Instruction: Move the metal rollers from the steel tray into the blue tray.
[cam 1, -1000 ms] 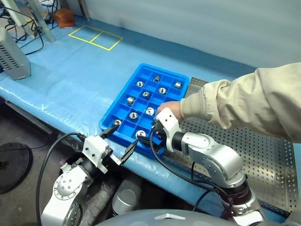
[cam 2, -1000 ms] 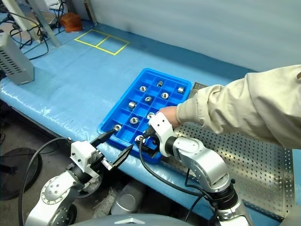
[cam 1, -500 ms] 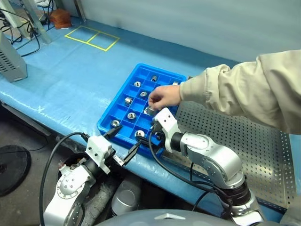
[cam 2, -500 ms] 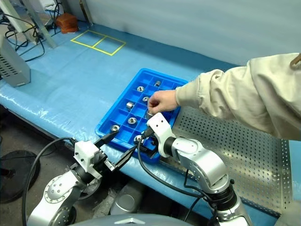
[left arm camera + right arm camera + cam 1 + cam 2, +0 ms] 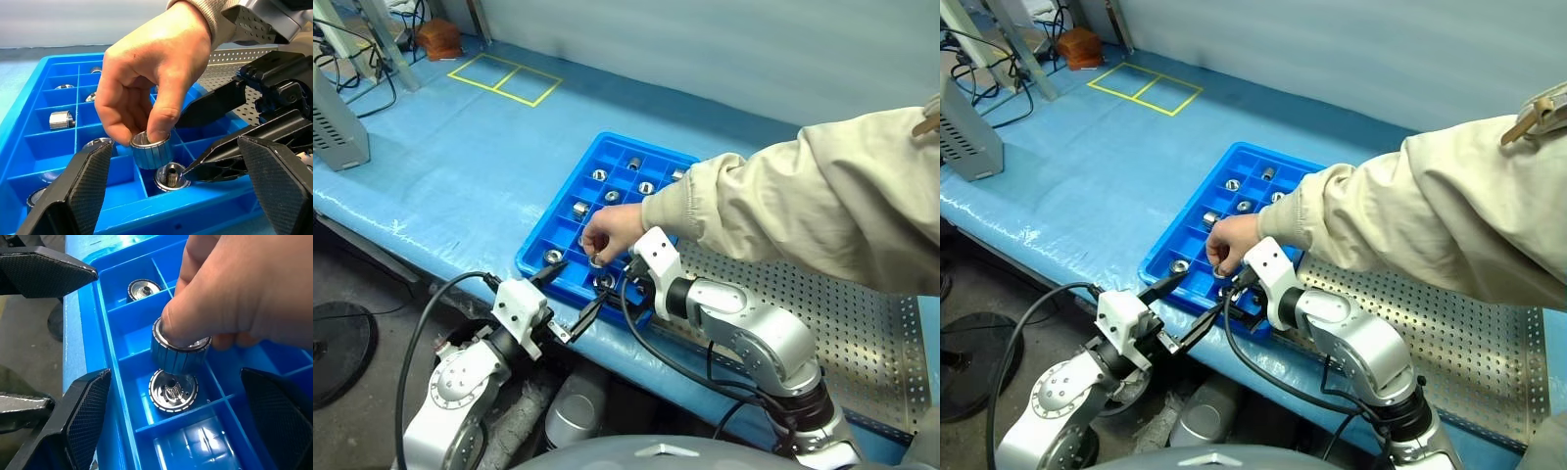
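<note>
The blue tray [image 5: 560,204] lies on the blue-covered bench with metal rollers [image 5: 579,209] in several compartments. To its right is the perforated steel tray [image 5: 862,323]. A person's hand [image 5: 607,230] pinches one roller [image 5: 150,149] just above a near-row compartment, beside another roller [image 5: 172,390] that sits in its cell. My left gripper [image 5: 570,297] is open at the tray's near edge, empty. My right gripper [image 5: 619,286] is open over the tray's near corner, its fingers on either side of the hand's roller without touching it.
The person's beige sleeve [image 5: 803,211] crosses over the steel tray and the blue tray's right side. A grey box [image 5: 337,127] stands at the far left. Yellow tape squares [image 5: 504,78] mark the bench beyond. The bench's front edge runs just below the blue tray.
The person's hand has carried a roller from the tray's middle toward the near row, between my right gripper's fingers. Both arms have stayed in place, grippers still open.
</note>
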Controlling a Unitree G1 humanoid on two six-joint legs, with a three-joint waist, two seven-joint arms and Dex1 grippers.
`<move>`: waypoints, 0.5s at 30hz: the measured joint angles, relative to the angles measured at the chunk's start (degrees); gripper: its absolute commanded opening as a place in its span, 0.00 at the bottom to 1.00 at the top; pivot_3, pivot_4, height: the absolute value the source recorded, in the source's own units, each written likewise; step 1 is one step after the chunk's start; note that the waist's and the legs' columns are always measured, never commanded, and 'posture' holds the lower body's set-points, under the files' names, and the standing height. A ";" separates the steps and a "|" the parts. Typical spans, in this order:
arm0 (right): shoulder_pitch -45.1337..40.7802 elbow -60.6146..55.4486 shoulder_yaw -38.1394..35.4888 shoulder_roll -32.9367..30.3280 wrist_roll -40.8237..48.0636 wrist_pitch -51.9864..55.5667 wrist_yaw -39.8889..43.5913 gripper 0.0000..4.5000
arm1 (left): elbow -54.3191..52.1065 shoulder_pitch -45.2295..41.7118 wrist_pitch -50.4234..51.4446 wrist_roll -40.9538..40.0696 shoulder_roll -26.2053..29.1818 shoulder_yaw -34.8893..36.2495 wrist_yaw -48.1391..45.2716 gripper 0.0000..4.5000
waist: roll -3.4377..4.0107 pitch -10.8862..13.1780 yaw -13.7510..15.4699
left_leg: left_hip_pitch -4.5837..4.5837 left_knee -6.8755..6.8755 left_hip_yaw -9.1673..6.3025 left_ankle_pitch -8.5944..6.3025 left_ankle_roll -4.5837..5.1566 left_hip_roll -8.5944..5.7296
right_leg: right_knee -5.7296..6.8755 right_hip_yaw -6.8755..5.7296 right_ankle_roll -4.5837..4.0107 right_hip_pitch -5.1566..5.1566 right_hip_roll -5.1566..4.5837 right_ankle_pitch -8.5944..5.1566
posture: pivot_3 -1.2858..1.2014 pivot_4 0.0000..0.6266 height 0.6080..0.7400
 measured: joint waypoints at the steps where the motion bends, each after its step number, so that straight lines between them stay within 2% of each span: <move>1: -0.06 -0.11 -0.07 -0.07 0.00 0.00 -0.03 0.99 | 0.00 -0.27 0.00 -0.03 0.14 0.15 -0.05 1.00 | 0.00 0.00 0.00 | 0.00 0.00 0.00 0.00 0.00 0.00 | 0.00 0.00 0.00 0.00 0.00 0.00 | 0.69 0.24 1.00; 6: 0.00 -1.47 -0.18 0.35 0.00 0.04 -1.06 0.99 | 0.07 -1.79 0.03 -0.64 1.50 0.85 -1.46 1.00 | 0.01 -0.03 -0.98 | 0.00 0.02 0.00 0.00 0.00 0.00 | 0.00 0.00 0.00 0.01 -0.01 0.00 | 0.67 0.24 1.00; 15: 1.11 -2.37 -0.45 1.58 -0.02 0.03 -2.92 0.99 | 0.88 -5.05 0.45 -2.19 2.12 0.98 -2.93 1.00 | 0.03 -0.16 -5.19 | 0.02 0.04 -0.04 0.02 0.03 0.00 | 0.02 0.02 0.01 0.14 0.01 0.02 | 0.66 0.24 1.00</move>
